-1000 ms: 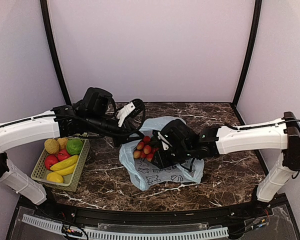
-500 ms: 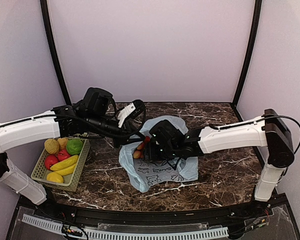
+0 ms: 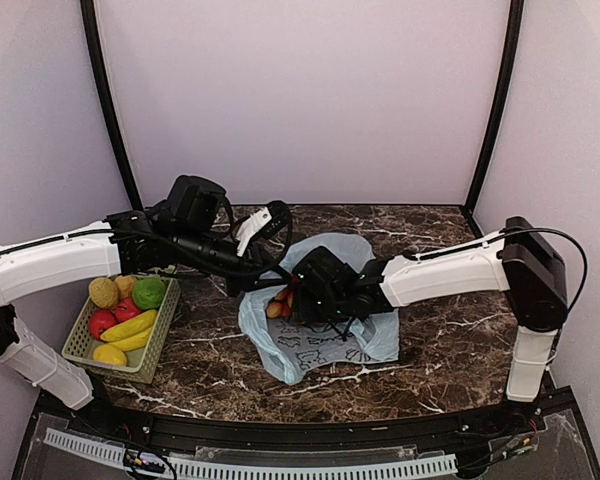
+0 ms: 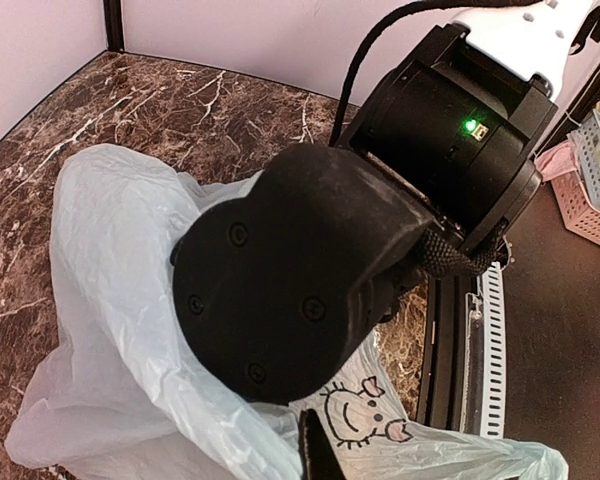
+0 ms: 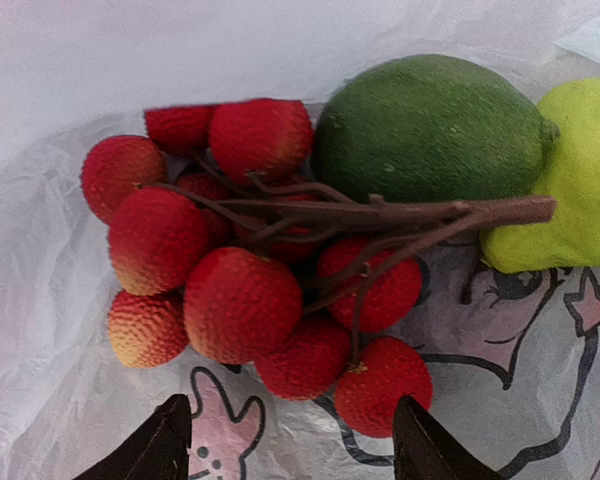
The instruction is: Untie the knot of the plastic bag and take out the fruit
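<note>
Right arm swung further left across the thin, translucent pale blue-green plastic bag (image 3: 315, 350), centre frame on the dark marble tabletop (image 3: 450, 350). Right gripper (image 5: 295, 450) released, fingertips spread just below the cluster of small red fruits (image 5: 240, 300) on a brown stem. Round dark green fruit (image 5: 430, 125) touches the cluster's upper right, both on the bag's plastic. Left gripper (image 3: 265, 222) at the bag's upper-left edge, clenched.

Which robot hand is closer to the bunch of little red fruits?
Right. The right gripper hangs open just above the red fruits in the plastic bag; the left gripper sits farther off, by the bag's back-left edge.
</note>
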`<action>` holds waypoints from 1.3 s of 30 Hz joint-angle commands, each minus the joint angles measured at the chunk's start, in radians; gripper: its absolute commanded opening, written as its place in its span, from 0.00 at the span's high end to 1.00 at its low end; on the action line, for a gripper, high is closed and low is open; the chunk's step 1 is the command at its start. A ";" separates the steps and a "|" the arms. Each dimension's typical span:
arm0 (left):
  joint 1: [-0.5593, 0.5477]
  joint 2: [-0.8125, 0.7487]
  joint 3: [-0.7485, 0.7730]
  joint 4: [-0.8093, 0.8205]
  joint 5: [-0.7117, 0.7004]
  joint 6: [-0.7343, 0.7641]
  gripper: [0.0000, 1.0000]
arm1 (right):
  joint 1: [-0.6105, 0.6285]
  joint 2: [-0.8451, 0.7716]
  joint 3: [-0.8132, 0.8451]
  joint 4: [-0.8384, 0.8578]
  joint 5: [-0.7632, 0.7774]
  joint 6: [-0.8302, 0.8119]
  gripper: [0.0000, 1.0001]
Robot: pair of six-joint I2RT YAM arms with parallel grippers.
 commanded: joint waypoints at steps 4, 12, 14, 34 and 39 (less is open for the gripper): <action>-0.003 -0.015 -0.005 -0.009 0.020 0.011 0.99 | -0.028 -0.018 -0.057 -0.041 0.052 0.011 0.39; -0.003 -0.013 -0.004 -0.009 0.022 0.009 0.99 | -0.045 0.029 -0.038 -0.030 0.012 -0.033 0.47; -0.003 -0.014 -0.003 -0.009 0.024 0.008 0.99 | -0.051 0.044 -0.032 -0.031 -0.004 -0.032 0.49; -0.003 -0.012 -0.004 -0.010 0.011 0.008 0.99 | -0.049 0.025 -0.082 0.080 -0.021 -0.119 0.82; -0.003 0.008 -0.005 -0.018 -0.021 0.006 0.99 | -0.012 -0.042 -0.104 0.116 0.025 -0.195 0.88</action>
